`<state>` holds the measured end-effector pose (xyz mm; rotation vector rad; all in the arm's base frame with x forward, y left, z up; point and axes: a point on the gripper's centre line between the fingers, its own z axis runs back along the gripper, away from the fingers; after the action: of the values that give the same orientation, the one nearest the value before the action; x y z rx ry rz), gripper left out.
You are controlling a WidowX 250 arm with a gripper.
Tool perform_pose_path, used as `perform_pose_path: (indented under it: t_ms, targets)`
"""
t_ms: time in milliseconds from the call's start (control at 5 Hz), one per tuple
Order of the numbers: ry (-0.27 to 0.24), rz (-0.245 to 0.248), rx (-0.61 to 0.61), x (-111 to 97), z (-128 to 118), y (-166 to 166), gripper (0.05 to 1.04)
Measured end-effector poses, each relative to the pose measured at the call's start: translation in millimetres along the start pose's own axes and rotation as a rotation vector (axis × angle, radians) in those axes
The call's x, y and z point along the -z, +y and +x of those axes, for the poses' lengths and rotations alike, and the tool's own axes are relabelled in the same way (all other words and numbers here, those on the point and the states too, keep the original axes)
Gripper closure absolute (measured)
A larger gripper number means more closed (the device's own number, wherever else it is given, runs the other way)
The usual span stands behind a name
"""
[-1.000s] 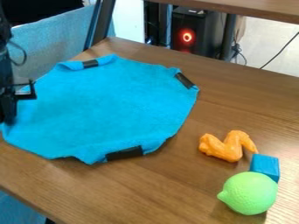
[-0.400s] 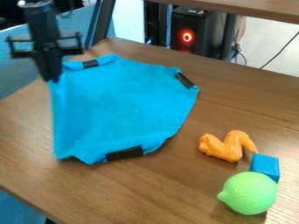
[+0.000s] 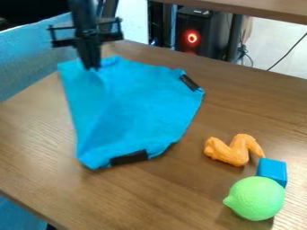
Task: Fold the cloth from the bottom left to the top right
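Observation:
The black gripper [image 3: 91,68] hangs over the upper left part of the blue cloth [image 3: 141,105], shut on a lifted portion of it. From the fingertips the cloth slopes down to its lower left corner near the table's middle, making a slanted left edge. Black strips show at the cloth's bottom edge and its upper right edge. The right part of the cloth lies flat on the table.
On the wooden table [image 3: 144,193], an orange wing-shaped toy [image 3: 234,149], a blue block [image 3: 272,170] and a green lime-like toy [image 3: 255,198] sit at the lower right. A shelf edge [image 3: 258,10] crosses the top right.
From the far left, my gripper has moved right and up with the held cloth. The cloth's left side has lifted off the table and drawn inward, uncovering wood at the left.

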<state>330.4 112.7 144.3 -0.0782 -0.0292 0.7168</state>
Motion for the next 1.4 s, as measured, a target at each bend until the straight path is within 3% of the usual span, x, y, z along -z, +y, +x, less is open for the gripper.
perform_pose_path:
  t_ms: [200,600,1000,1200,1400]
  targets:
    - [0.023,-0.021,-0.002,1,5,-26,1.029]
    - [0.008,-0.084,-0.004,-10,15,-73,1.029]
    - [0.004,-0.145,-0.014,-21,28,-97,1.008]
    - [0.017,-0.138,-0.012,-18,28,-108,0.855]
    - [0.002,-0.133,-0.004,-10,28,-111,0.607]
